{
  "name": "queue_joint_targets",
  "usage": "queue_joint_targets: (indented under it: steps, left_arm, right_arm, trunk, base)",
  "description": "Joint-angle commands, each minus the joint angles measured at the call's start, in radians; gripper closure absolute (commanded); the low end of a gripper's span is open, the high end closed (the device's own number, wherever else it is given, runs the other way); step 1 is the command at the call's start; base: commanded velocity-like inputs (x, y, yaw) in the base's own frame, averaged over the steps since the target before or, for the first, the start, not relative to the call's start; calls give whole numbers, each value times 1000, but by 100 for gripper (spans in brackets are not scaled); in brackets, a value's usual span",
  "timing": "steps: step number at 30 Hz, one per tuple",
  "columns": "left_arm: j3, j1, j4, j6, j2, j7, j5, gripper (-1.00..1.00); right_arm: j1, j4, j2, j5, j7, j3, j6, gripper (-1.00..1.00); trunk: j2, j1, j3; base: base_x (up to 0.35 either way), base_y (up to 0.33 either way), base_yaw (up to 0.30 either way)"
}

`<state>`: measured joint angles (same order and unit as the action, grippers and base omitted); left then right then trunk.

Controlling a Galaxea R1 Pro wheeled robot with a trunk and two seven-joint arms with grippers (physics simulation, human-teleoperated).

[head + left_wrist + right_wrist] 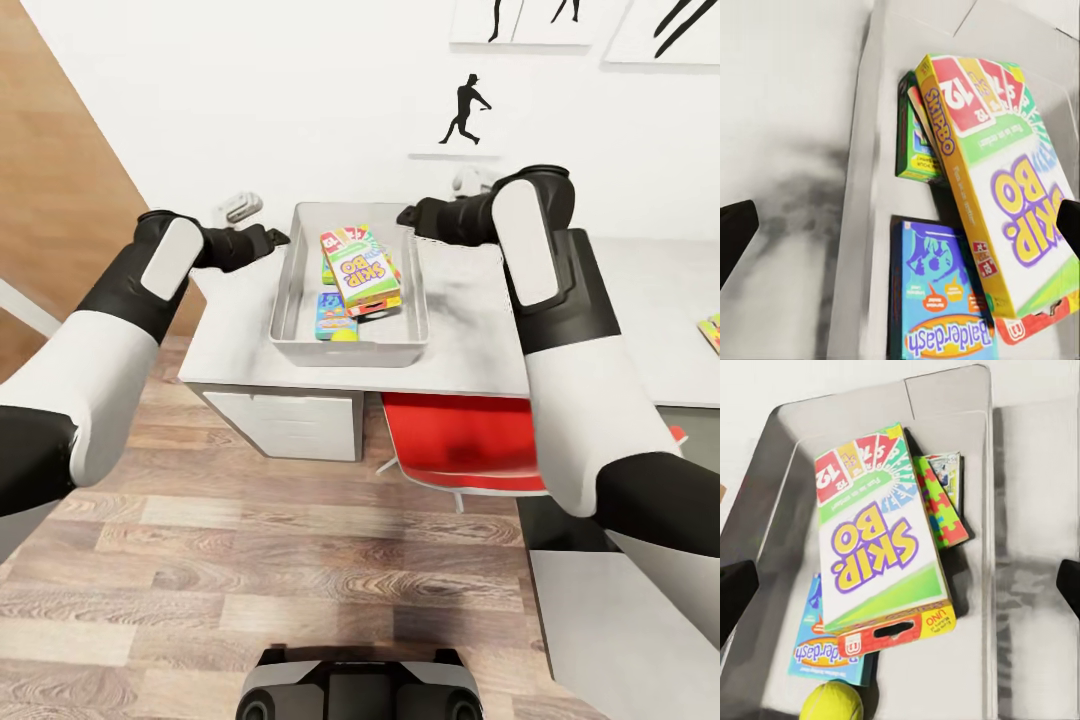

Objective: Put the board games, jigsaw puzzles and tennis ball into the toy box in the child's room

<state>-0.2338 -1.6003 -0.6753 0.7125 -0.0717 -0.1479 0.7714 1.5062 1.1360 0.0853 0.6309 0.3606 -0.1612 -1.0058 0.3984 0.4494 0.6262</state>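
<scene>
I see the green Skip-Bo box point(362, 272) lying tilted atop other games in the grey toy box point(292, 300), between my spread, empty left claw point(278, 238) and right claw point(405, 216).

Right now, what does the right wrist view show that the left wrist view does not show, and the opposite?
Right wrist view: the tennis ball at one end of the toy box, and a jigsaw puzzle partly under the Skip-Bo box.

Left wrist view: a green-edged game box lying flat partly under the Skip-Bo box, and the grey tabletop beside the toy box.

Both: the Skip-Bo box lying tilted on top, overlapping the blue Balderdash box.
</scene>
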Motion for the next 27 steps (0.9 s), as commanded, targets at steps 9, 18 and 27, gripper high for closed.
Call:
queue_joint_targets:
  steps: [9,18,27]
  left_arm:
    - [26,-24,-15,-8,-27,-23,-10,-100]
    - [26,-61,-7,-10,-43,-23,-19,-100]
    - [26,-61,-7,-10,-43,-23,-19,-100]
  right_arm:
    - [20,40,15,35,16,-23,-24,-100]
    - [71,40,66,35,16,-73,-24,-100]
    - [121,40,79,35,16,-113,-24,-100]
  trunk:
    - [2,1,1]
    - [2,1,1]
    - [2,1,1]
  base:
    - [0,0,0]
    - [0,0,0]
    - [0,0,0]
